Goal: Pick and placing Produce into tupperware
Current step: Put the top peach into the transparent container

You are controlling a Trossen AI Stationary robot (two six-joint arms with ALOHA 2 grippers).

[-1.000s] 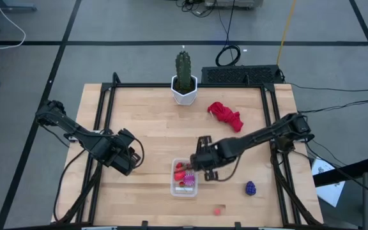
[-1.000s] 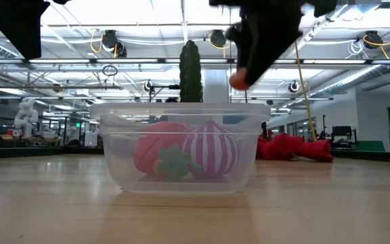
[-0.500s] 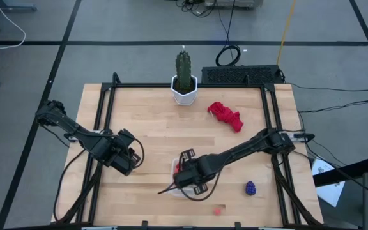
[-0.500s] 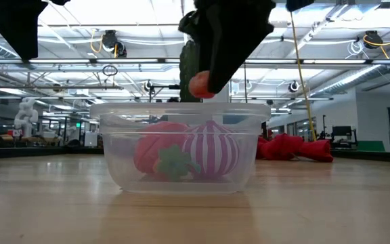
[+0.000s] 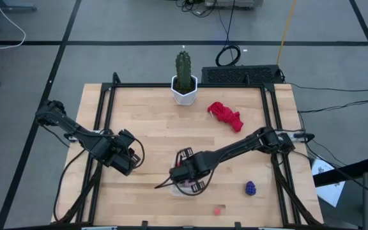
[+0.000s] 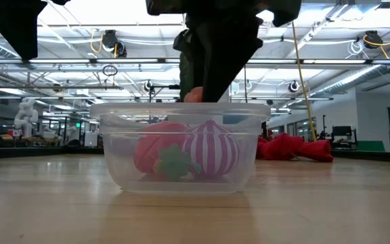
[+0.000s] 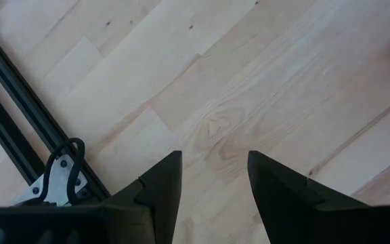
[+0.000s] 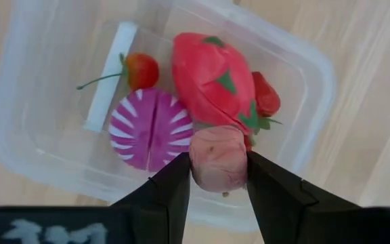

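No writing or labels can be read; the surface is a pale wooden table (image 5: pixel 152 134) in a large ceiling-lit hall. The right gripper (image 8: pixel 217 177) is clamped on a pink piece (image 8: pixel 218 158), reaching directly over the clear tupperware (image 8: pixel 310 81), where strawberries (image 8: pixel 212 74) and a magenta striped piece (image 8: pixel 151 129) lie below it. The left gripper (image 7: pixel 212 183) hangs parted over bare wood, well apart.

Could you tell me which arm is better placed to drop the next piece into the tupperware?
Right: the right gripper holds a pink piece directly over the tupperware, while the left gripper waits aside, empty.
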